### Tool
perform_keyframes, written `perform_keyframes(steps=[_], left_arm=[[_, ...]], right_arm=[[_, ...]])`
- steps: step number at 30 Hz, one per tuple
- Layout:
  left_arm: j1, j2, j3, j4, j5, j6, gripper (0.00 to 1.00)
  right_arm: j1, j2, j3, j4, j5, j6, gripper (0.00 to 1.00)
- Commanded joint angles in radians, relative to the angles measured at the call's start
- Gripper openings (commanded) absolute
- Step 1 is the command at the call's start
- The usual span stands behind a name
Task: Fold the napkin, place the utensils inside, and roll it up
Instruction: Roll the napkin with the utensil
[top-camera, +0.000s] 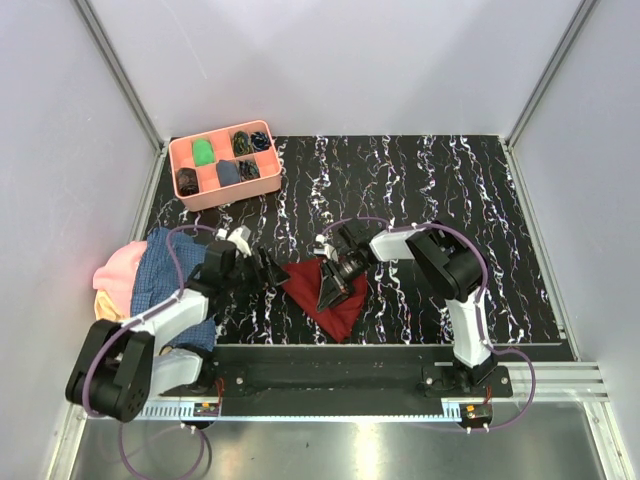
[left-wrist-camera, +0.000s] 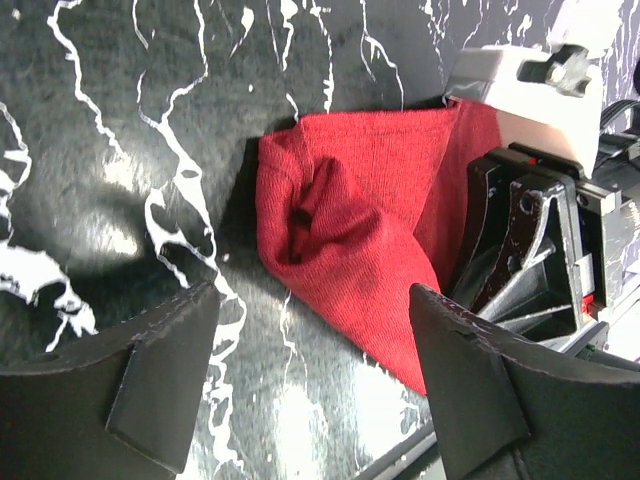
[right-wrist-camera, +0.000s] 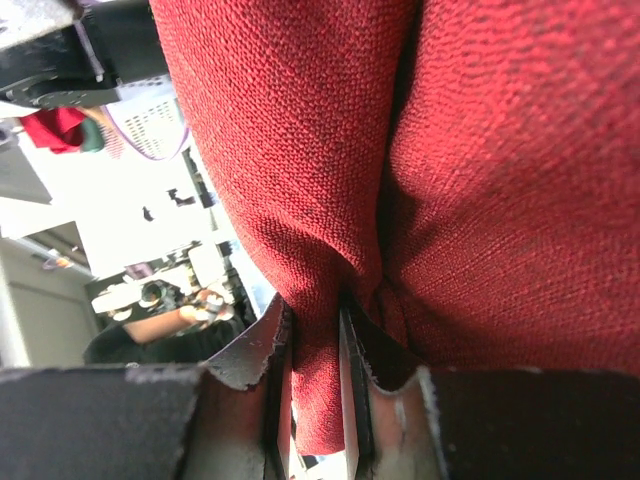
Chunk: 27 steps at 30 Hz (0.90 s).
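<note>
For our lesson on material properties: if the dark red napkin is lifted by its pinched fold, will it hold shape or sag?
It would probably sag: the napkin drapes in soft folds above the right gripper, which pinches a thin fold. It is likely light, since that one small pinch appears to tent it up. Its coarse weave suggests it would not slip easily.

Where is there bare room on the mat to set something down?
Free: the mat between the tray and the right wall, and right of the right arm. Crowded: the centre, with the left gripper and right gripper at the napkin, and the left edge, with the cloth pile.
</note>
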Motion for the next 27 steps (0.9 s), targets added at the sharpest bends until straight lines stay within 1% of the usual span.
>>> perform_keyframes(steps=[1, 5, 9, 12, 14, 15, 17, 18, 20, 21, 23, 24, 25, 26, 27], left_arm=[[0.001, 0.063, 0.013, 0.153, 0.035, 0.002, 0.80], [0.001, 0.156, 0.032, 0.210, 0.064, -0.014, 0.80], [0.001, 0.218, 0.039, 0.295, 0.093, -0.041, 0.80], [0.000, 0.244, 0.048, 0.326, 0.106, -0.053, 0.78], [0.000, 0.264, 0.062, 0.329, 0.121, -0.049, 0.75], [0.000, 0.270, 0.065, 0.329, 0.139, -0.047, 0.70], [-0.005, 0.288, 0.067, 0.334, 0.156, -0.049, 0.64], [-0.008, 0.292, 0.067, 0.337, 0.171, -0.050, 0.57], [-0.017, 0.296, 0.061, 0.342, 0.182, -0.052, 0.49], [-0.020, 0.298, 0.059, 0.345, 0.187, -0.052, 0.38], [-0.023, 0.295, 0.056, 0.337, 0.190, -0.052, 0.26], [-0.022, 0.292, 0.059, 0.308, 0.176, -0.047, 0.20], [-0.023, 0.287, 0.064, 0.287, 0.164, -0.044, 0.09], [-0.023, 0.278, 0.076, 0.238, 0.153, -0.041, 0.04], [-0.023, 0.273, 0.084, 0.204, 0.126, -0.041, 0.00]], right_arm=[[-0.019, 0.046, 0.024, -0.031, -0.057, -0.010, 0.15], [-0.028, 0.072, 0.030, -0.034, -0.087, -0.028, 0.14], [-0.030, 0.095, 0.035, -0.039, -0.098, -0.042, 0.14], [-0.033, 0.107, 0.041, -0.046, -0.095, -0.054, 0.14], [-0.036, 0.114, 0.045, -0.054, -0.091, -0.062, 0.14], [-0.036, 0.118, 0.047, -0.054, -0.088, -0.064, 0.14], [-0.039, 0.124, 0.056, -0.063, -0.085, -0.070, 0.14], [-0.039, 0.127, 0.061, -0.068, -0.081, -0.071, 0.14], [-0.039, 0.129, 0.071, -0.075, -0.075, -0.077, 0.14], [-0.040, 0.130, 0.076, -0.085, -0.065, -0.080, 0.14], [-0.042, 0.124, 0.087, -0.094, -0.054, -0.087, 0.17], [-0.043, 0.118, 0.090, -0.103, -0.036, -0.088, 0.19], [-0.042, 0.109, 0.093, -0.111, -0.026, -0.093, 0.24], [-0.047, 0.085, 0.099, -0.118, -0.019, -0.097, 0.28], [-0.050, 0.072, 0.102, -0.132, 0.010, -0.096, 0.35]])
